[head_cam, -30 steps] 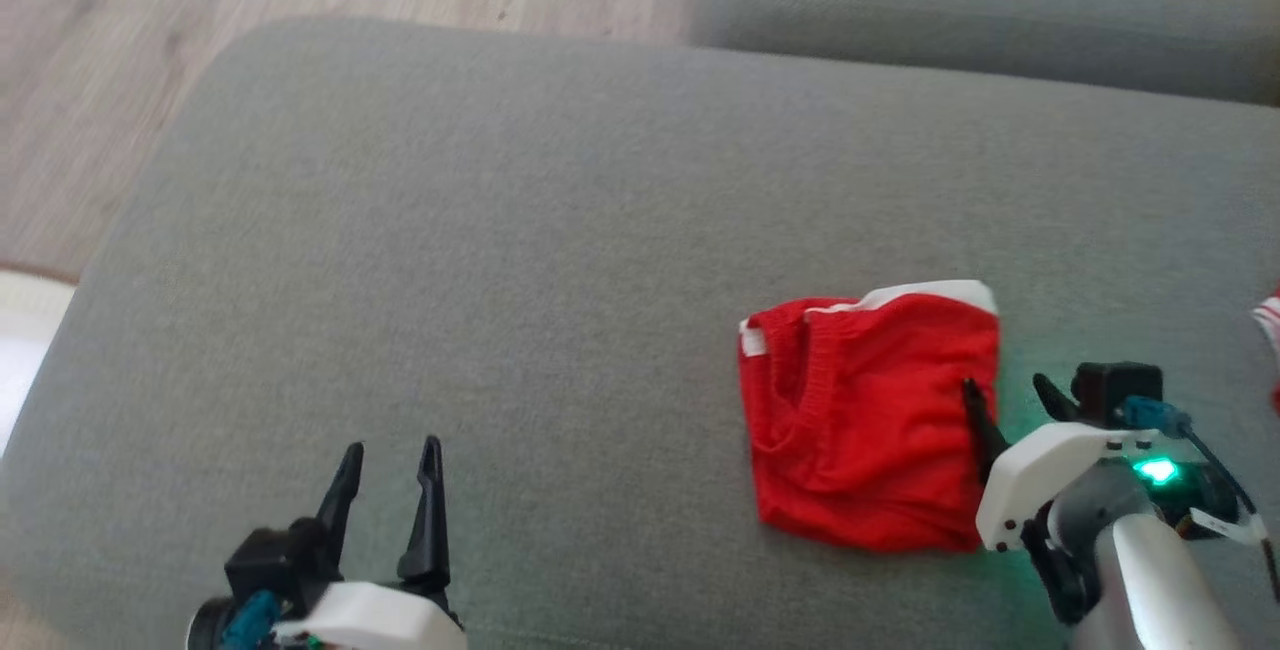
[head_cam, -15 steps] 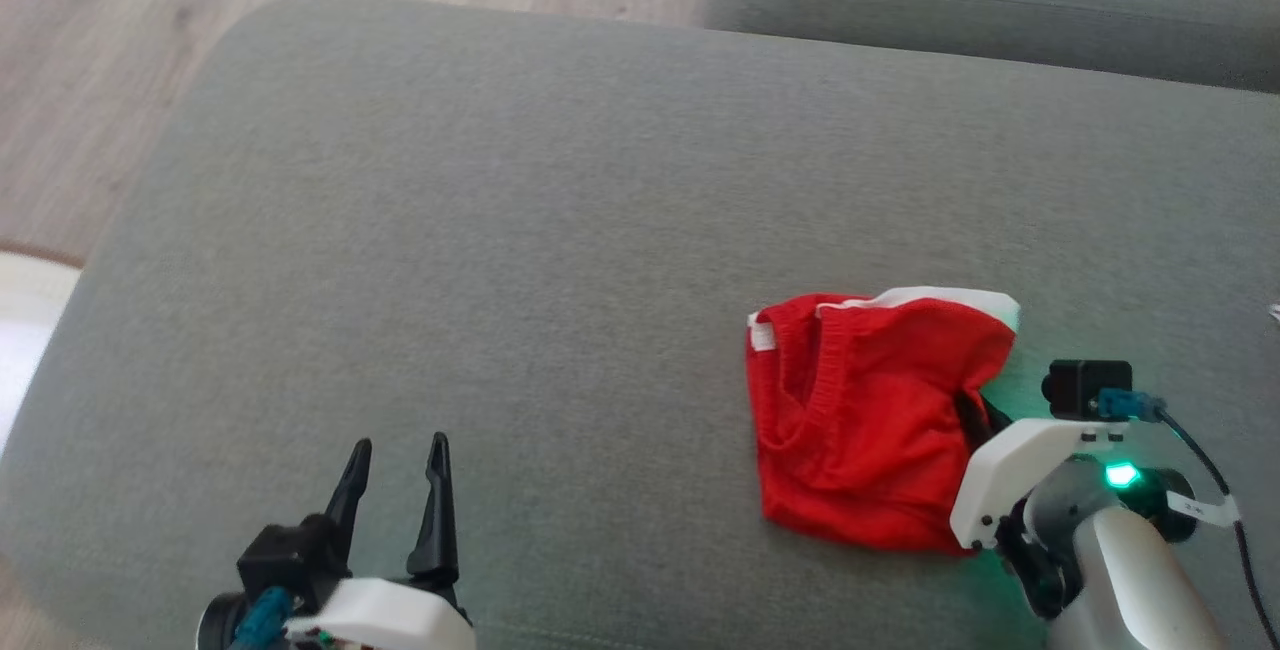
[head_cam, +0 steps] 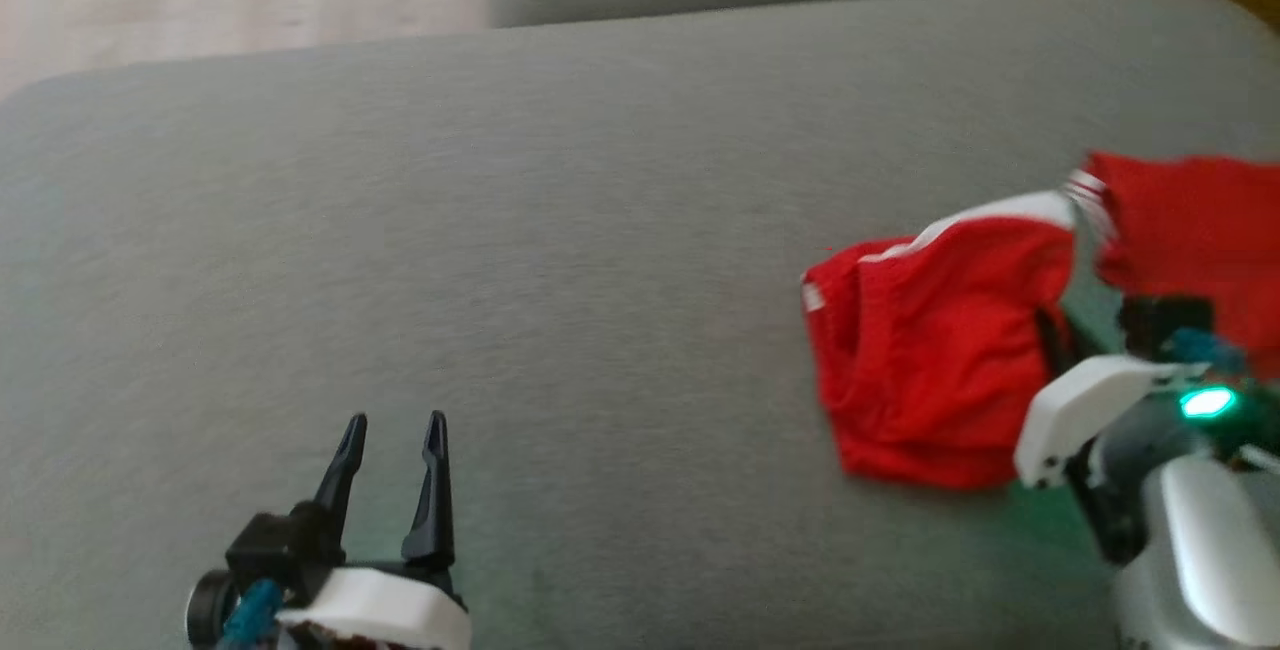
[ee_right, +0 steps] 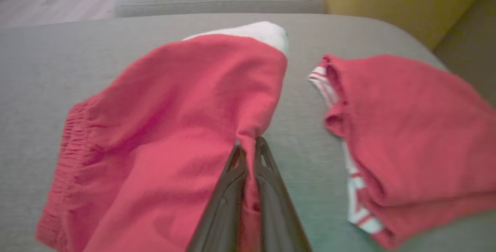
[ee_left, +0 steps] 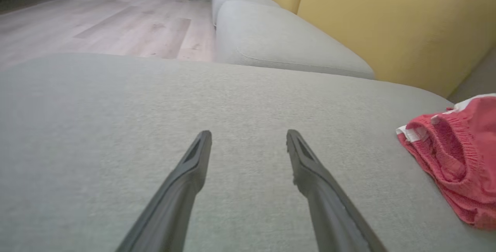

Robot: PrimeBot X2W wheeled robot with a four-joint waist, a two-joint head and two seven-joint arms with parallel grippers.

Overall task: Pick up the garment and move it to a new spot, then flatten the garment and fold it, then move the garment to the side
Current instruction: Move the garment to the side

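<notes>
Head view: the garment (head_cam: pixel 930 360) lies just left of the right gripper (head_cam: pixel 1047 332) and well right of the left gripper (head_cam: pixel 392 425).
Left wrist view: its fingers gape, empty.
Right wrist view: its fingers pinch the garment's near edge, and the cloth spreads ahead-left.

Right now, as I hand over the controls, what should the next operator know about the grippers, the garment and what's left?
Right gripper: shut on the red garment, pinching the edge nearest that arm.
Left gripper: open, empty, above the grey cushion, well to the left of the garment.
Garment: looks folded, lying bunched on the cushion. A second red garment with striped trim lies to its right, apart from it.
Done: the folding, apparently.
Left: carry it to the side and release.
</notes>
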